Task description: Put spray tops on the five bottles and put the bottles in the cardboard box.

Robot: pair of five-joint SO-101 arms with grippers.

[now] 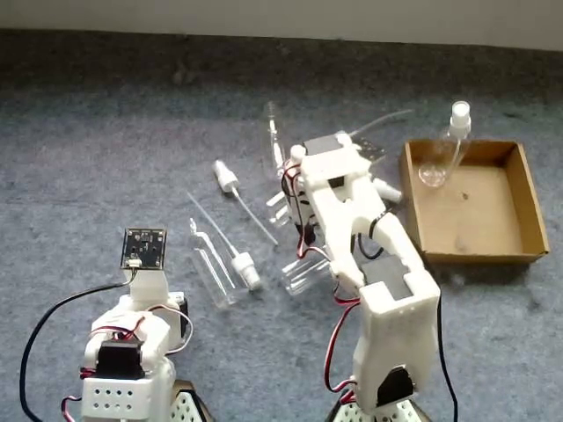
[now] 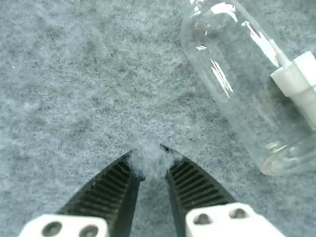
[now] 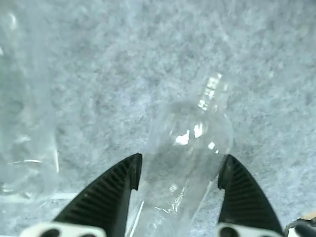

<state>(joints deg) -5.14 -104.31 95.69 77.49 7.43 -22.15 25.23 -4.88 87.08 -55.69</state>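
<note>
A clear bottle [image 3: 192, 138] lies on the fabric mid-table, between the right gripper [image 3: 177, 163]'s jaws. The jaws stand wide apart, one on each side of it; whether they press on it cannot be told. Beside it, another transparent bottle [image 3: 19, 123] shows blurred.

From above, the right arm [image 1: 378, 264] stretches from the near edge toward the middle and covers much of that spot. Just left of the arm, a short bottle [image 1: 302, 274] lies on its side. Farther left, an uncapped bottle [image 1: 211, 264] lies with a spray top [image 1: 247, 269] resting across it, its tube running toward the far side. A loose spray top [image 1: 227, 178] lies beyond them, and a slim far bottle [image 1: 274, 132] lies past that.

The cardboard box [image 1: 475, 215] sits on the right. One capped bottle [image 1: 444, 158] stands in its far left corner.

The left gripper [image 2: 148, 160] hangs over bare fabric at the near left, beside the uncapped bottle. Its jaws are drawn almost together with a small white tuft of fluff between their tips.

Everything rests on a grey felt-like covering [image 1: 106, 132]. A pale strip [image 1: 352, 13] runs along the far edge.
</note>
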